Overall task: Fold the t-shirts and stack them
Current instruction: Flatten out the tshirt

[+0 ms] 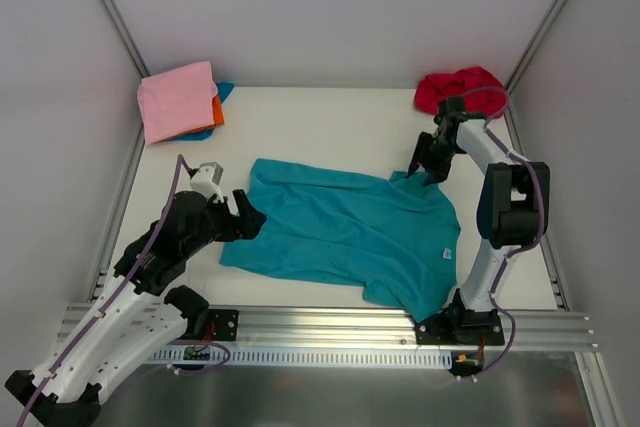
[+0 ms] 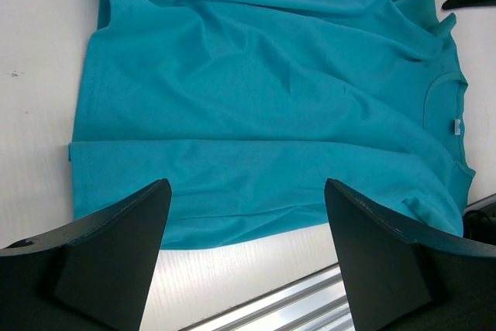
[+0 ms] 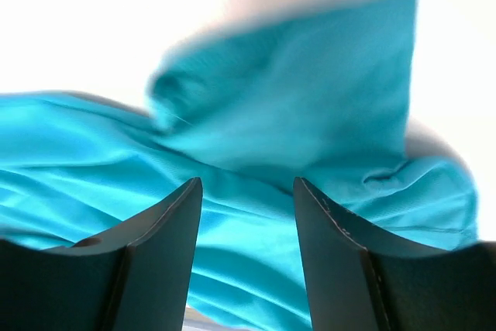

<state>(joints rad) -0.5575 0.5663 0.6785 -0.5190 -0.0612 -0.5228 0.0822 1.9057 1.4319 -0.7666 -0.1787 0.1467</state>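
A teal t-shirt (image 1: pixel 350 237) lies spread out and wrinkled in the middle of the white table, its small white neck label (image 1: pixel 446 255) toward the right. My left gripper (image 1: pixel 245 219) stands open at the shirt's left hem. In the left wrist view the gripper (image 2: pixel 246 187) hangs over the near hem of the teal shirt (image 2: pixel 271 98), with nothing between its fingers. My right gripper (image 1: pixel 425 169) is at the shirt's far right sleeve. In the right wrist view it (image 3: pixel 246 184) is open just above bunched teal cloth (image 3: pixel 294 98).
A crumpled red shirt (image 1: pixel 455 87) lies in the back right corner. A folded pink shirt (image 1: pixel 178 97) rests on orange (image 1: pixel 217 113) and blue (image 1: pixel 224 92) ones at the back left. An aluminium rail (image 1: pixel 330 322) runs along the near edge. Grey walls enclose the table.
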